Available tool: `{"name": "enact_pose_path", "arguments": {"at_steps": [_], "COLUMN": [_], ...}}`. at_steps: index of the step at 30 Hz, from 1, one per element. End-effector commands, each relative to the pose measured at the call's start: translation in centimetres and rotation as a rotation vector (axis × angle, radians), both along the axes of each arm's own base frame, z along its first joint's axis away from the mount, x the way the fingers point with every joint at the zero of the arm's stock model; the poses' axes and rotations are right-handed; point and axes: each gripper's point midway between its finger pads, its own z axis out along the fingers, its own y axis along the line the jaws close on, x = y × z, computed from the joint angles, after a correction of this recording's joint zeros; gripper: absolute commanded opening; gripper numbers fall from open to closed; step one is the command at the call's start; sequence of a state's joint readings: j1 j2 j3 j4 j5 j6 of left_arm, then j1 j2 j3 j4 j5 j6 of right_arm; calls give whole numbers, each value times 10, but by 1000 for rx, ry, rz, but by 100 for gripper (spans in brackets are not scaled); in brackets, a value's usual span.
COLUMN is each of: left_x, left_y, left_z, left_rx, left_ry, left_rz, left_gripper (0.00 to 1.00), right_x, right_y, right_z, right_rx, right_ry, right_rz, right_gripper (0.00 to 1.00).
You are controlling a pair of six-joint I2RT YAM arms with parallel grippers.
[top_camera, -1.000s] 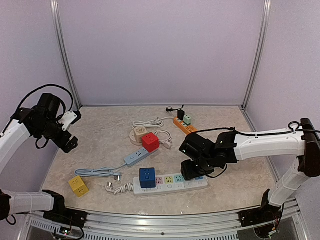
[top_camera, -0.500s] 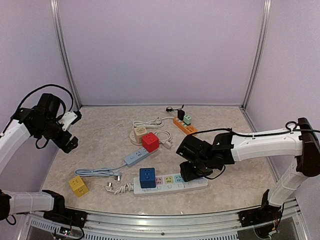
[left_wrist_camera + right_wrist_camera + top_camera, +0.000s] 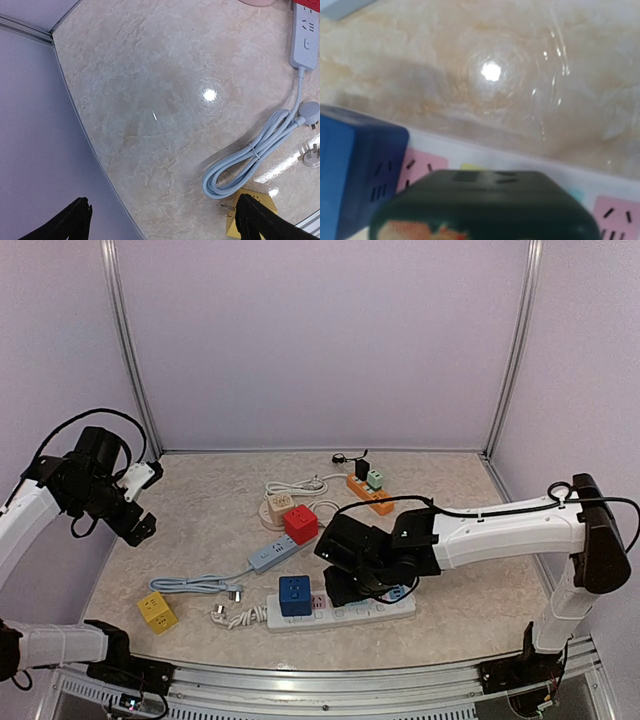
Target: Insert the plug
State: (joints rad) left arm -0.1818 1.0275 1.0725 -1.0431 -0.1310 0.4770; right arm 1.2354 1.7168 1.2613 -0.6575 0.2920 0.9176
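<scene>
Dark-green block-shaped plug (image 3: pixel 485 205) sits clamped in the right gripper (image 3: pixel 347 588) just above the long white plastic power strip (image 3: pixel 392 607), beside the blue cube adapter (image 3: pixel 293 595), seemingly to line up with a free socket, while the left gripper (image 3: pixel 165 222) hangs wide apart, well away.

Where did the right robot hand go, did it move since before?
Yes. The right gripper, holding a dark plug block, slid left along the white power strip, closer to the blue cube.
</scene>
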Motion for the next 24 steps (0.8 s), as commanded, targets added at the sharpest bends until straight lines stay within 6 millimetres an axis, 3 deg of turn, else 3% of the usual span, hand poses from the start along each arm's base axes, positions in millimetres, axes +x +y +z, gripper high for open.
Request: {"name": "enact_pose_path", "arguments": {"at_steps": [1,24], "left_x": [-3,-6], "left_y": [-2,-8], "left_z": [8,8], "left_rx": [-9,11], "left_ry": [-12,-17], "left_rz": [-16,-49], "left_gripper": [99,99], "right_x": [-1,-7], "right_y": [9,17], "right_z": [-9,-32], "right_rx": [10,-36], "right_ry": [10,29], "right_rz": [-30,-36], "right_gripper": [0,0]}}
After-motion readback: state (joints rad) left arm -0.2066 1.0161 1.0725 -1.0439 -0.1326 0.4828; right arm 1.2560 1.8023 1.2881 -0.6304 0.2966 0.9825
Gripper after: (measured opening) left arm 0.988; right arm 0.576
